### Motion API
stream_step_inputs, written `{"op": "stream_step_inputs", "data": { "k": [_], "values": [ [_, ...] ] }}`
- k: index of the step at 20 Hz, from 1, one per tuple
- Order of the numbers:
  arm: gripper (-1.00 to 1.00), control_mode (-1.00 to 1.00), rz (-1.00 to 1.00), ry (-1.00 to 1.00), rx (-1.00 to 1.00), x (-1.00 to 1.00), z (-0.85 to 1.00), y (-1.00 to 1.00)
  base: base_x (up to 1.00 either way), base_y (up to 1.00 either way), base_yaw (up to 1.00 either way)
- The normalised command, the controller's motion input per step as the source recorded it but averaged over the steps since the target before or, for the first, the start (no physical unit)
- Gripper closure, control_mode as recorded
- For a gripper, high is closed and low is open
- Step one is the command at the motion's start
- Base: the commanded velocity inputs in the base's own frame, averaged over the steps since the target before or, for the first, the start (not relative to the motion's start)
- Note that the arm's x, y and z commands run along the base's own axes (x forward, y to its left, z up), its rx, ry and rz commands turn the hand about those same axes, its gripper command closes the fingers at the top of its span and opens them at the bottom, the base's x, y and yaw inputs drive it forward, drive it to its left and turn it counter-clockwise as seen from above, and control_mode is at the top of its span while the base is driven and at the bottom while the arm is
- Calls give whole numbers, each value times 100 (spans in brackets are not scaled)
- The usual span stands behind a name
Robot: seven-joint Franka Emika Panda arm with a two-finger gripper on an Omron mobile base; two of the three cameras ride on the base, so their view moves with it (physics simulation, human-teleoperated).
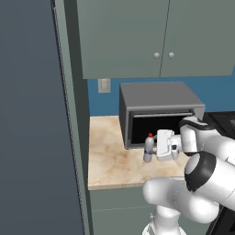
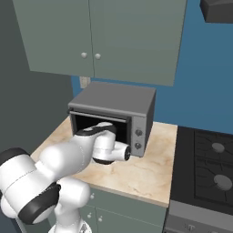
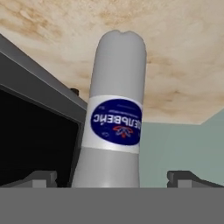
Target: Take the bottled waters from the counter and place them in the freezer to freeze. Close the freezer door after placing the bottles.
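In the hand view the gripper (image 3: 112, 178) is standing with its jaws wide apart, one dark tip sitting low at the left of the frame and the other low at the right, and nothing is being pinched between them. The bottle (image 3: 114, 118) is lying straight ahead along the gripper's line of sight, centred in the gap between the two tips. Its long axis is running up the middle of that frame, and its label is reading upside down, so the camera is looking at it rolled over. I judge that a short push forward and a squeeze are all the grasp needs.

In the left base view the same red-capped bottle (image 1: 148, 148) is standing upright at centre right of the picture on the counter (image 1: 110, 160), just beside the gripper (image 1: 158, 146), which is reaching in from its right. Behind it the grey oven (image 1: 158, 110) is shut. The freezer door (image 1: 32, 119) is taking up the left side, well apart from the bottle.
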Motion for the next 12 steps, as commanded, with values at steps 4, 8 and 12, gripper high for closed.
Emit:
{"op": "stream_step_inputs", "data": {
  "k": [4,8,12],
  "values": [
    [-100,-100,-1,0,0,26,-1,11,0,0,0],
    [100,-100,-4,0,0,19,0,0,0,0,0],
    [100,-100,-2,0,0,7,0,0,0,0,0]
  ]
}}
